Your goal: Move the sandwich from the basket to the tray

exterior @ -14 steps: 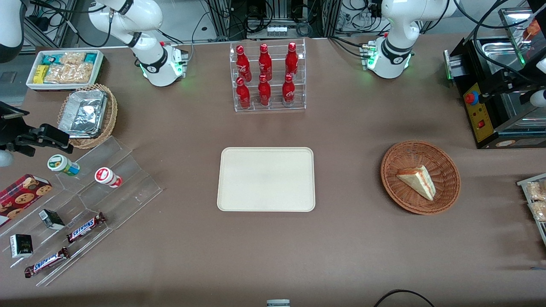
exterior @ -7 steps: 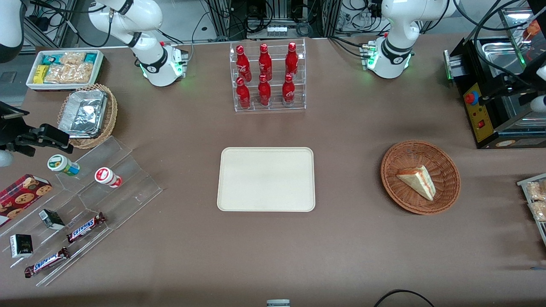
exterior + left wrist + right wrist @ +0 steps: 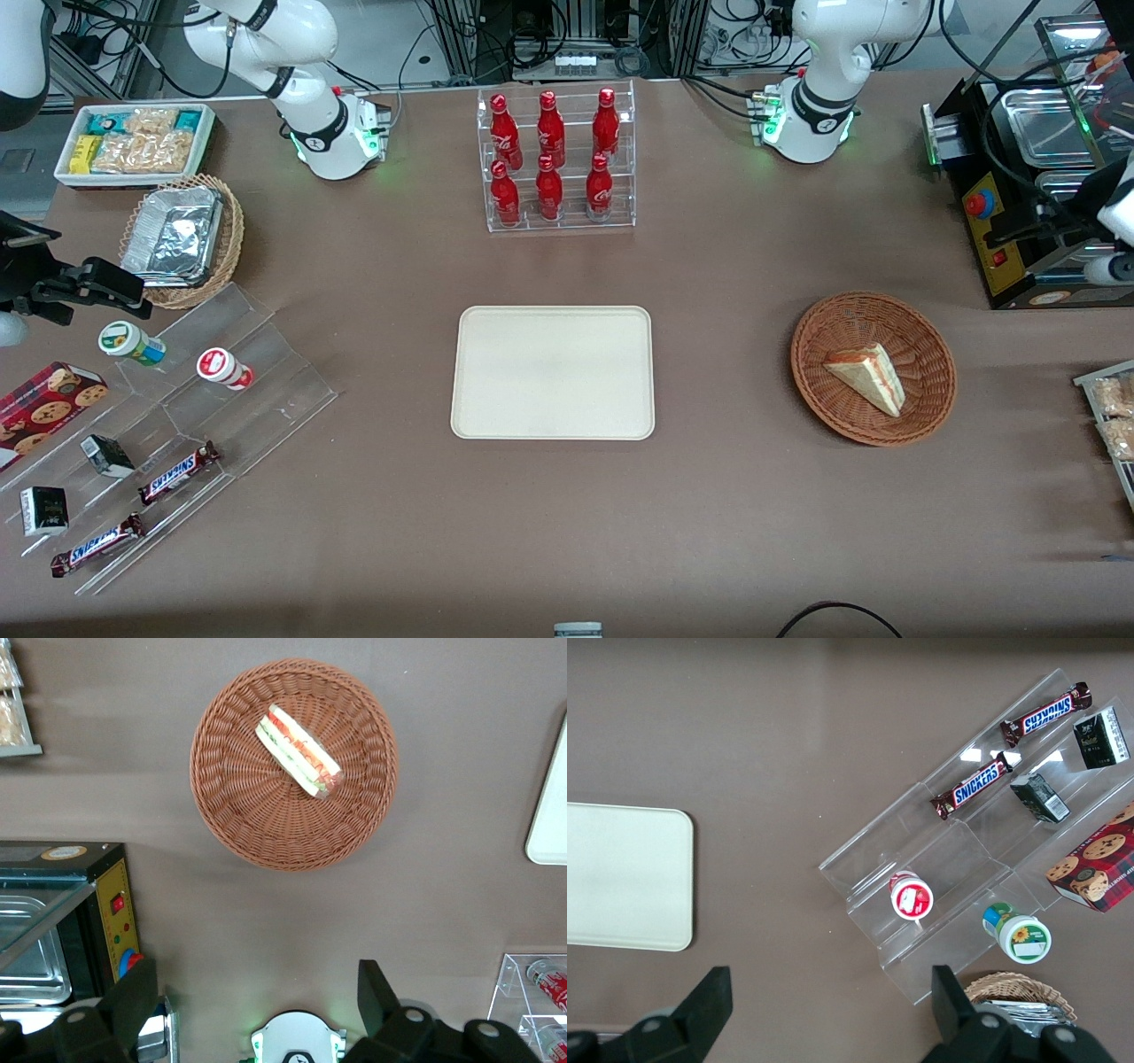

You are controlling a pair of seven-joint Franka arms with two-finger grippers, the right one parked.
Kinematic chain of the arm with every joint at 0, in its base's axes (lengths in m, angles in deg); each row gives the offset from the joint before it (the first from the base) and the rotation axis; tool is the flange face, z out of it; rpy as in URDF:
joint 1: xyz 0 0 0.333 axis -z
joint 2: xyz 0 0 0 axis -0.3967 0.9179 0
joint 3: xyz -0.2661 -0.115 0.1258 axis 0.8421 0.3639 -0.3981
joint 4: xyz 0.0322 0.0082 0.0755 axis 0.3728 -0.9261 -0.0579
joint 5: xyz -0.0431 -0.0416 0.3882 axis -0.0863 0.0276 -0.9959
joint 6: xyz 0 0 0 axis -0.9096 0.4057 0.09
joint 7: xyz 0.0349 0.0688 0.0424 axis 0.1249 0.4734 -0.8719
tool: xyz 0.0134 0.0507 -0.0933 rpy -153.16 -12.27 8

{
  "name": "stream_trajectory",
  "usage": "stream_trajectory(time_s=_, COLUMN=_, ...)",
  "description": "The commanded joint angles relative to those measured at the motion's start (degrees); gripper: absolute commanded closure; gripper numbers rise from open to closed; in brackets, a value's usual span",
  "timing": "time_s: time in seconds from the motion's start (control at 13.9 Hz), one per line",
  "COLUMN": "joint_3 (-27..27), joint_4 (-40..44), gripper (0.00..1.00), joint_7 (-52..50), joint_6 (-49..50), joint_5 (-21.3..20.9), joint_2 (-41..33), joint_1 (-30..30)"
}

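Overhead, the gripper [image 3: 252, 1005] hangs with fingers spread wide, well apart from the basket [image 3: 232, 806], where the sandwich [image 3: 299, 750] lies diagonally across the weave, untouched.

1. The basket [image 3: 293, 765] sits on the brown surface [image 3: 443, 904], seen from well above.
2. The sandwich [image 3: 299, 751] lies inside the basket, off its middle, with red and green layers showing along its cut edge.
3. The tool [image 3: 257, 1005] hangs high over the surface, well apart from the basket; its two dark fingers [image 3: 133, 1001] stand wide apart with nothing between them.
4. A cream edge, probably the tray [image 3: 551, 811], shows on the surface, well apart from the basket.
5. A black machine with a yellow panel [image 3: 113, 912] stands near the tool.
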Motion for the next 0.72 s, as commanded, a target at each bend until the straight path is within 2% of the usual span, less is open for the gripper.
stream_trajectory(time_s=0.0, joint_3=0.3, joint_4=-2.2, gripper=0.0, joint_7=-2.0, joint_6=-2.6, joint_5=-0.3, joint_2=1.0, joint_1=-0.4)
stream_trajectory(time_s=0.29, joint_3=0.3, joint_4=-9.5, gripper=0.0, joint_7=-11.9, joint_6=-12.2, joint_5=-0.3, joint_2=1.6, joint_1=-0.3)
stream_trajectory(time_s=0.65, joint_3=0.4, joint_4=-14.4, gripper=0.0, joint_7=-24.2, joint_6=-20.4, joint_5=0.8, joint_2=5.1, joint_1=-0.2)
